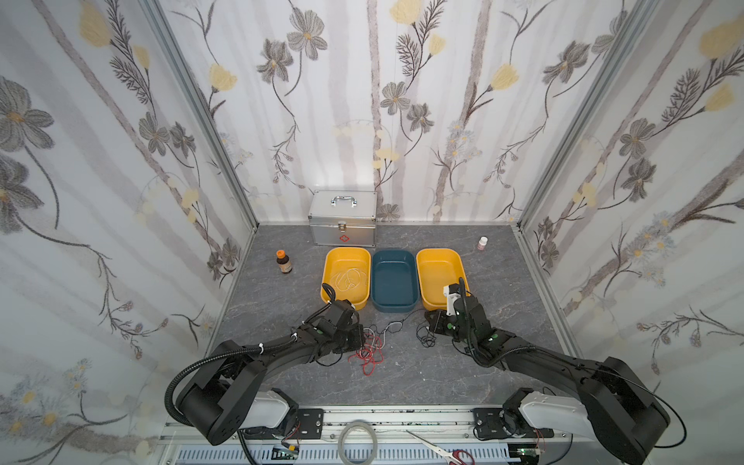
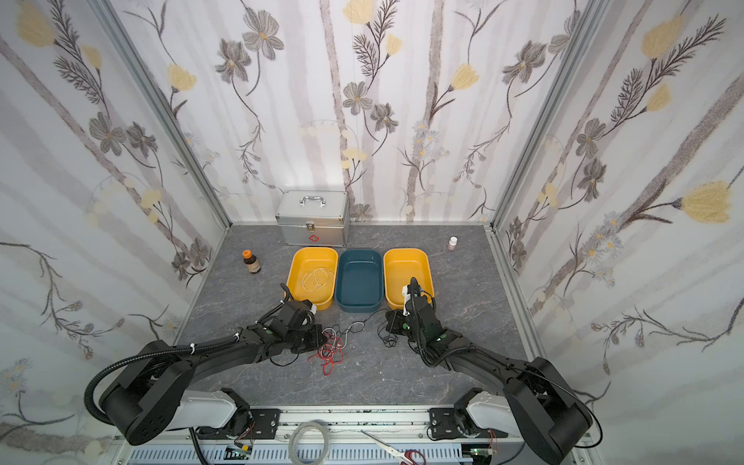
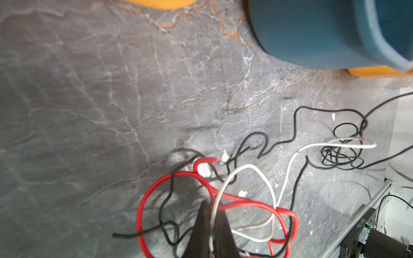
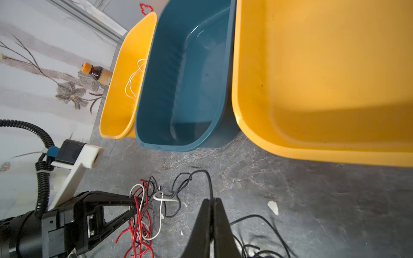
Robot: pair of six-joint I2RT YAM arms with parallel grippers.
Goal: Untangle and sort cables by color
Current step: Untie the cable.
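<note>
Across the grey marble-look tabletop [image 1: 402, 378], two black arms [image 1: 282, 350] reach in from 7 and 5 o'clock and end just short of the tubs. The left gripper [image 3: 211, 206] has its jaws pressed together on a thin white cable [image 3: 244, 166], which runs down between the two fingers. The right gripper [image 4: 211, 201], at 3 o'clock of it, is likewise closed, pinching a thin black cable [image 4: 210, 183] that arcs away from the tips toward the tangle. At 12 o'clock a silver metal case [image 1: 342, 217] stands against the back wall. In front of it three plastic tubs sit in a touching row: a yellow tub [image 1: 346, 251] at 11 holding a loose coil of white wire [image 1: 348, 277], a teal tub [image 1: 392, 277] in the middle, and a second yellow tub [image 1: 437, 265] at 1. The looping red cable [image 3: 138, 214] lies on the table around the left fingers, with black strands crossing both it and the white one. A brown bottle with an orange cap [image 1: 284, 263] stands at 10 and a small white-capped bottle [image 1: 482, 243] at 2.
</note>
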